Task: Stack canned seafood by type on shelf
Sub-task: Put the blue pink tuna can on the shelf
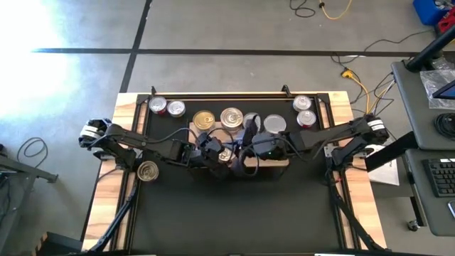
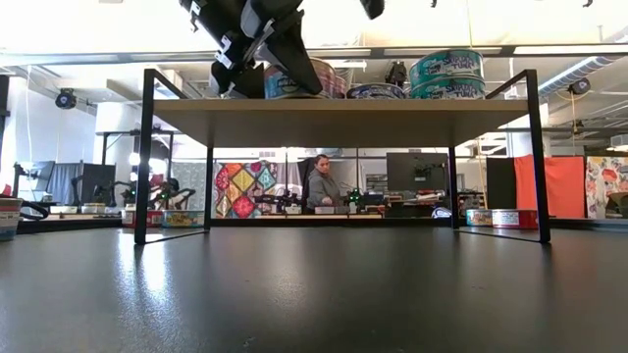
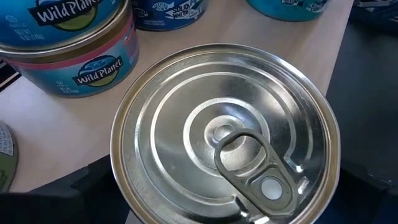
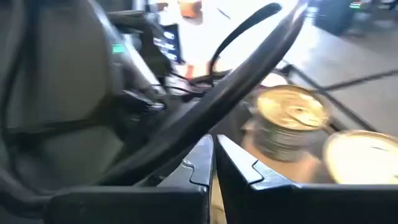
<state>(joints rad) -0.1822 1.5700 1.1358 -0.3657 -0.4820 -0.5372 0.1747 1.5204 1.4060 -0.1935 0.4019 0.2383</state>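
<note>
The pale wood shelf (image 2: 343,120) stands on black legs at the middle of the black mat. On it are gold-lidded tins (image 1: 204,119) (image 1: 231,117), a silver-lidded tin (image 1: 274,124) and stacked blue-labelled tins (image 3: 68,56). My left gripper (image 1: 222,153) reaches over the shelf's near edge and is shut on a silver-lidded tin (image 3: 224,134) with a pull tab. My right gripper (image 4: 212,165) hovers just right of it above the shelf, shut and holding nothing. My left gripper has the silver-lidded tin between its two fingers, one on each side of the round wall (image 3: 118,180). The tin's own lid hides most of both fingers. It sits lid up and roughly level over the shelf's near edge. I cannot tell whether its bottom touches the board.
More tins stand on the mat at the far left (image 1: 167,107) and far right (image 1: 304,111), and one lies near the left edge (image 1: 147,171). The left arm's cables (image 4: 249,68) cross close in front of my right gripper. A person sits in the room beyond the table (image 2: 322,184).
</note>
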